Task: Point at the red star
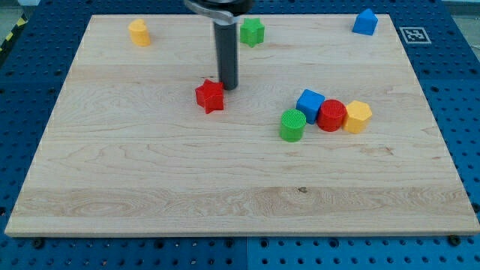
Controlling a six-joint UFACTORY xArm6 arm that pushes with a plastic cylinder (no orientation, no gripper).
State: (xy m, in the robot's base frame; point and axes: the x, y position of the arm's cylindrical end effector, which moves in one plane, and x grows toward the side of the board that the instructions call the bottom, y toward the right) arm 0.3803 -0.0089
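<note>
The red star (210, 96) lies on the wooden board (150, 172), left of the middle. My tip (228, 85) stands just to the star's upper right, very close to it; I cannot tell whether they touch. The dark rod rises straight up from there to the view's top.
A green star (252, 31) lies at the top, right of the rod. A yellow block (139, 32) is at top left, a blue block (365, 22) at top right. Right of centre sit a green cylinder (292, 124), blue cube (310, 104), red cylinder (331, 115) and yellow hexagonal block (358, 117).
</note>
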